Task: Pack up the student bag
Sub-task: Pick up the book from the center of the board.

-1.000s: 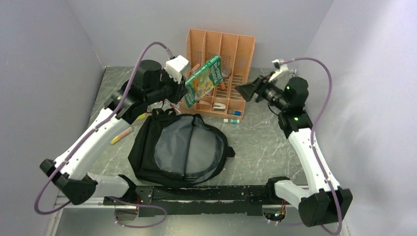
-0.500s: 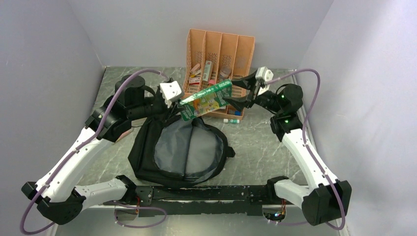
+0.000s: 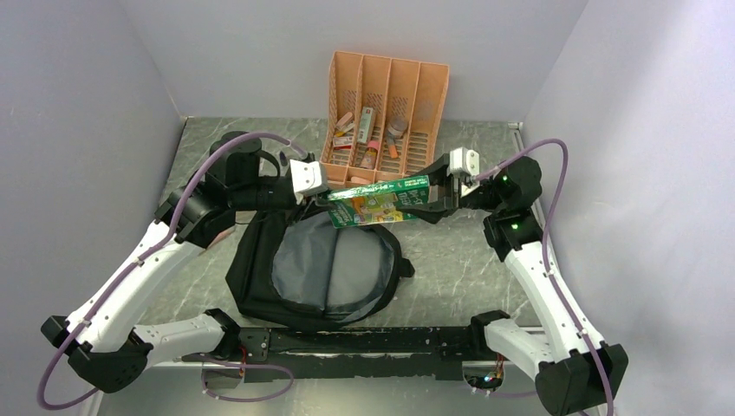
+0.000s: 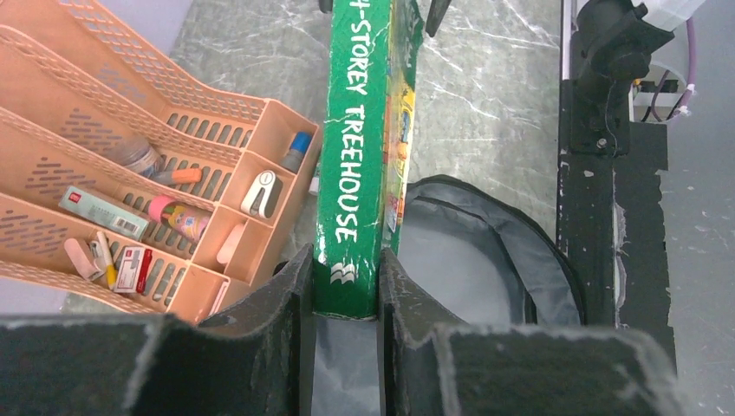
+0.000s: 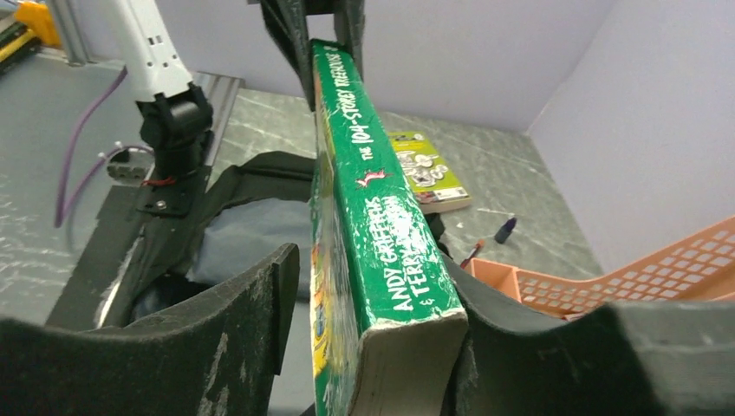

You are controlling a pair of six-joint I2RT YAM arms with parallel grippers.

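- near edge: both arm bases bolted to a black rail [image 3: 373, 340]; grey marbled desk [image 3: 459, 260] beyond it.
- student bag [image 3: 334, 264] lies flat on desk just past the rail, centre-left. main zip open, flap back, grey lining showing. rounded top points away from the bases.
- green paperback book [image 3: 381, 198] held in the air over the far (top) end of the bag, roughly level, long axis running l-r, spine up. spine reads "104-storey treehouse".
- left end effector [image 3: 322, 192]: clamped on the book's left end. l wrist view shows both fingers pressed flat against the covers, spine between them.
- right end effector [image 3: 431, 198]: fingers apart, straddling the book's right end. r wrist view shows one finger against the cover and a visible gap on the other side, so no clamp there.
- orange slotted organiser [image 3: 433, 87] at back of desk near the wall, behind the book. compartments hold small stationery: white stapler-like item [image 4: 260, 191], a blue-capped thing [image 4: 297, 147], others too small to id.
- second book [image 5: 425, 173], yellow-green cover, lies flat on the desk past the bag in the r wrist view; dark blue marker [image 5: 505, 230] near it.
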